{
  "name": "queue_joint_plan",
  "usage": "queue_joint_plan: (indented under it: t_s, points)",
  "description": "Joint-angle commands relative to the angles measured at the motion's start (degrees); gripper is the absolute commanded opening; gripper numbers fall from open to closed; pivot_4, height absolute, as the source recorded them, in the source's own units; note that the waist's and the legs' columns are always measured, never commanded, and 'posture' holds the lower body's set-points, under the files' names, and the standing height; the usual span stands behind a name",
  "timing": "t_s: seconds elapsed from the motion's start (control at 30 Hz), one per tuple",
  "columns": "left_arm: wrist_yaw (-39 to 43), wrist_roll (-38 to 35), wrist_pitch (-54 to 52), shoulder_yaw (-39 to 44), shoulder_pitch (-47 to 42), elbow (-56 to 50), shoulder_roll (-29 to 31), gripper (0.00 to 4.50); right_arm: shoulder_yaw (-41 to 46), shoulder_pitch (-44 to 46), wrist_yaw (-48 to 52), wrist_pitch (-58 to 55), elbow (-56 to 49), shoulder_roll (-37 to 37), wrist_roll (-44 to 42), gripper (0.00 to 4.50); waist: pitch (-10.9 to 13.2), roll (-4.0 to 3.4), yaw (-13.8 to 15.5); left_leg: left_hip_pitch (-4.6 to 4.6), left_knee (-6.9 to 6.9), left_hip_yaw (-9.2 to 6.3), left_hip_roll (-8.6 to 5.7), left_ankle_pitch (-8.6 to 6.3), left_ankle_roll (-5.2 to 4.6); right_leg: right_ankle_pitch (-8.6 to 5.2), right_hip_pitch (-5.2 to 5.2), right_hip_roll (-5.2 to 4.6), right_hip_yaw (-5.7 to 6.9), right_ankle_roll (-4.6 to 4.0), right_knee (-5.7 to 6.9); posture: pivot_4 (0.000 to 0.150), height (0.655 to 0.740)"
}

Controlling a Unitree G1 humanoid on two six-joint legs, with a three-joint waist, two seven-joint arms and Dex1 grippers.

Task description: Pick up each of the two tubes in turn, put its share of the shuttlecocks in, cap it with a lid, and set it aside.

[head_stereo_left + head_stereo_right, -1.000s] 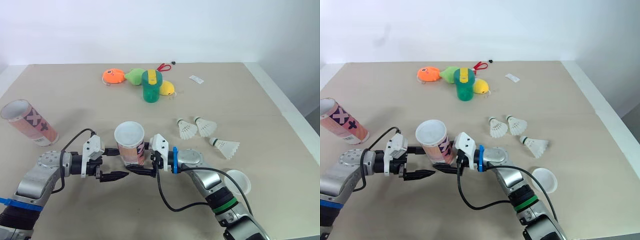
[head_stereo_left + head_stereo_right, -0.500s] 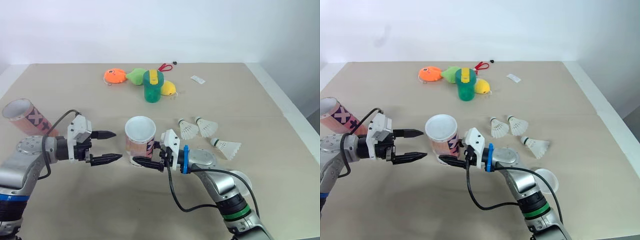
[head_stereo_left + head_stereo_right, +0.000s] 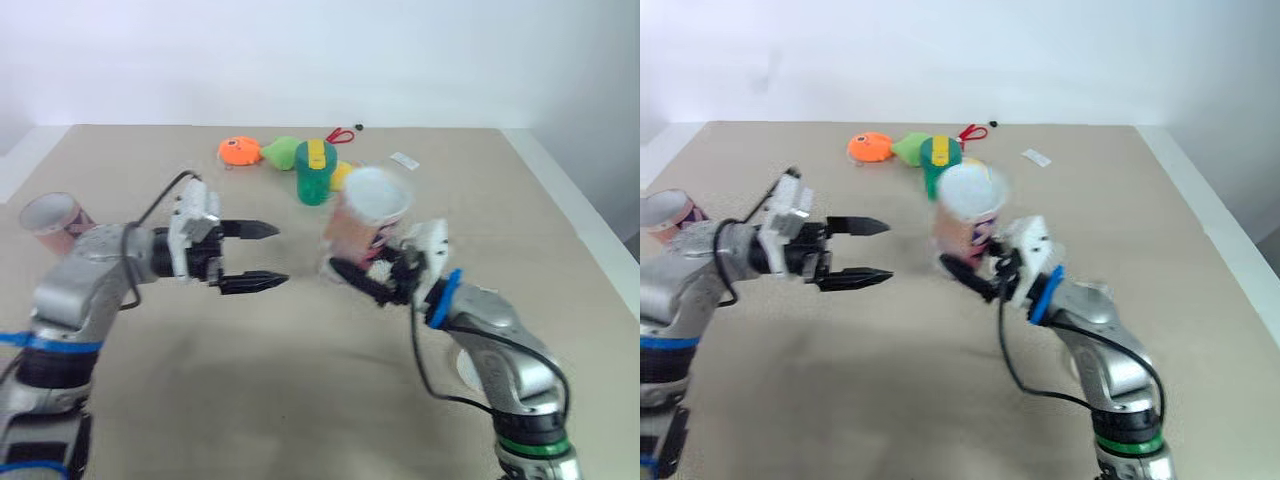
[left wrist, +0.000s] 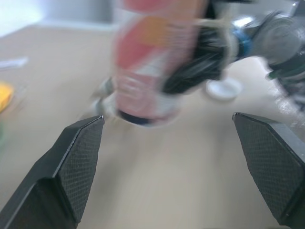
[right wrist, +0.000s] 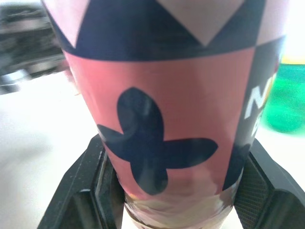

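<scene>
Head views: a beige tabletop (image 3: 250,380) is seen from above. Right of centre, a patterned tube (image 3: 365,215) is gripped low on its body by the right claw (image 3: 362,272), which is closed on it. The tube is tilted, its open mouth up, and it appears clear of the tabletop. Left of centre, the left claw (image 3: 281,254) is spread wide and empty, aimed at the tube but apart from it. A second tube (image 3: 52,213) is seen at the left edge. A green cup (image 3: 316,172) stands in the upper centre, just behind the held tube.

Left wrist view: the two black fingers (image 4: 76,162) are set far apart at the lower corners. The held tube is blurred in the upper centre, and a white lid (image 4: 224,88) lies on the tabletop to its right.

Right wrist view: the tube is clamped between the two black pads at the lower corners, and the green cup is seen at the right edge.

With so low a grip on a leaning tube, it could be levered loose or slip. The green cup could be struck, so close behind.
</scene>
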State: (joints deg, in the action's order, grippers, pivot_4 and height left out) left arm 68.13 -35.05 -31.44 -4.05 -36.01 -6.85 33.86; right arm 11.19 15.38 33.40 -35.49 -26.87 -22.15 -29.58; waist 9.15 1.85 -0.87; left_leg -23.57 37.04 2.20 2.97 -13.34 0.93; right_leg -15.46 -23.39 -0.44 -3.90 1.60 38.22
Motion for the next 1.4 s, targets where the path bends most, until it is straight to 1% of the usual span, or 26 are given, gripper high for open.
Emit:
queue_joint_plan:
  t_s: [0.03,0.13,0.23,0.33,0.4,0.53,0.67,0.93,0.97,1.0,1.03,1.1,1.33,1.4]
  points:
    - [0.13,3.14,4.22,-3.98,-5.55,5.59,-6.25,4.50,11.93,-0.80,-7.06,-1.53,-3.10,-2.77,-2.27,2.91,0.00,-0.01,0.05,-0.06,0.07,-0.02,-0.04,0.00,0.00,0.00,0.01,-0.01,-0.02,0.04,0.00,0.150,0.7400]
    - [-0.77,6.91,9.15,-7.29,-10.03,13.15,-13.88,4.50,18.57,-3.72,-11.67,0.07,0.16,-4.64,0.56,2.91,-0.01,-0.02,-0.01,-0.26,0.32,-0.10,-0.11,-0.02,-0.03,0.04,-0.01,-0.01,-0.05,0.16,-0.03,0.150,0.7400]
    - [-3.12,11.06,14.60,-9.47,-13.43,21.36,-21.34,4.50,23.98,-5.99,-15.75,4.13,5.33,-3.84,2.60,2.91,-0.03,-0.06,-0.18,-0.32,0.41,-0.09,-0.18,-0.03,-0.05,0.06,-0.01,-0.01,-0.18,0.26,-0.03,0.150,0.7400]
    - [-4.22,13.32,17.35,-10.49,-14.55,26.02,-26.01,4.50,27.14,-7.21,-18.77,7.71,10.29,-3.20,4.03,2.91,-0.06,-0.18,-0.49,-0.31,0.41,-0.07,-0.26,-0.04,-0.09,0.06,0.00,-0.01,-0.35,0.33,-0.04,0.150,0.7400]
    - [-4.37,14.88,18.37,-11.31,-14.29,27.13,-27.67,4.50,28.26,-7.61,-20.04,9.92,13.54,-2.90,4.55,2.91,-0.06,-0.32,-0.67,-0.28,0.40,-0.07,-0.27,-0.06,-0.12,0.06,-0.01,0.02,-0.41,0.33,-0.03,0.150,0.7400]
    - [-3.73,16.52,18.02,-13.76,-12.22,25.74,-29.29,4.50,28.72,-8.11,-20.93,13.36,19.39,-2.07,4.70,2.91,-0.14,-0.57,-0.69,-0.22,0.37,-0.07,-0.26,-0.06,-0.14,0.06,-0.01,0.06,-0.45,0.33,0.00,0.150,0.7400]
    - [-5.80,17.80,19.27,-13.89,-11.28,25.16,-30.63,4.50,27.71,-8.47,-21.01,17.36,26.02,-1.67,6.44,2.91,-0.15,-0.63,-0.61,-0.20,0.38,-0.07,-0.27,-0.05,-0.14,0.08,0.03,0.06,-0.47,0.35,0.02,0.150,0.7400]
    - [-9.43,18.91,21.17,-12.42,-9.68,23.87,-31.48,4.50,25.92,-10.23,-20.38,20.85,30.94,-0.57,6.59,2.91,-0.17,-0.66,-0.47,-0.19,0.42,-0.01,-0.33,-0.05,-0.14,0.12,0.08,0.03,-0.61,0.47,0.00,0.150,0.7400]
    - [-9.69,18.87,21.16,-12.15,-9.80,23.80,-31.43,4.50,25.82,-10.53,-20.42,21.11,30.99,-0.50,6.42,3.22,-0.17,-0.65,-0.46,-0.19,0.43,-0.03,-0.33,-0.04,-0.14,0.13,0.08,0.04,-0.61,0.48,0.00,0.150,0.7400]
    - [-9.83,18.78,21.13,-12.00,-9.93,23.73,-31.33,4.50,25.75,-10.84,-20.46,21.35,30.91,-0.46,6.23,3.74,-0.17,-0.65,-0.46,-0.19,0.44,-0.03,-0.33,-0.04,-0.14,0.13,0.09,0.04,-0.60,0.48,0.00,0.150,0.7400]
    - [-9.93,18.69,21.07,-11.84,-10.08,23.71,-31.23,4.50,25.67,-11.26,-20.49,21.55,30.56,-0.40,6.05,3.81,-0.17,-0.65,-0.46,-0.19,0.44,-0.04,-0.33,-0.04,-0.14,0.13,0.11,0.04,-0.60,0.48,0.00,0.150,0.7400]
    - [-9.93,18.50,20.95,-11.56,-10.18,23.54,-31.12,4.50,25.65,-12.32,-20.57,21.77,29.17,-0.06,5.49,4.46,-0.17,-0.66,-0.46,-0.19,0.45,-0.03,-0.33,-0.04,-0.14,0.13,0.11,0.04,-0.60,0.49,0.00,0.150,0.7400]
    - [-8.85,18.20,20.22,-11.01,-10.25,23.38,-30.71,4.50,26.50,-17.76,-21.76,21.74,21.55,2.81,2.23,4.46,-0.17,-0.67,-0.45,-0.20,0.44,-0.04,-0.33,-0.04,-0.14,0.12,0.11,0.04,-0.61,0.51,0.00,0.150,0.7400]
    - [-9.25,18.02,20.03,-9.93,-10.18,23.33,-29.89,4.50,27.76,-21.05,-22.35,21.51,15.56,4.31,0.08,4.46,-0.19,-0.75,-0.42,-0.20,0.44,-0.05,-0.34,-0.04,-0.14,0.12,0.11,0.04,-0.61,0.51,0.00,0.150,0.7400]
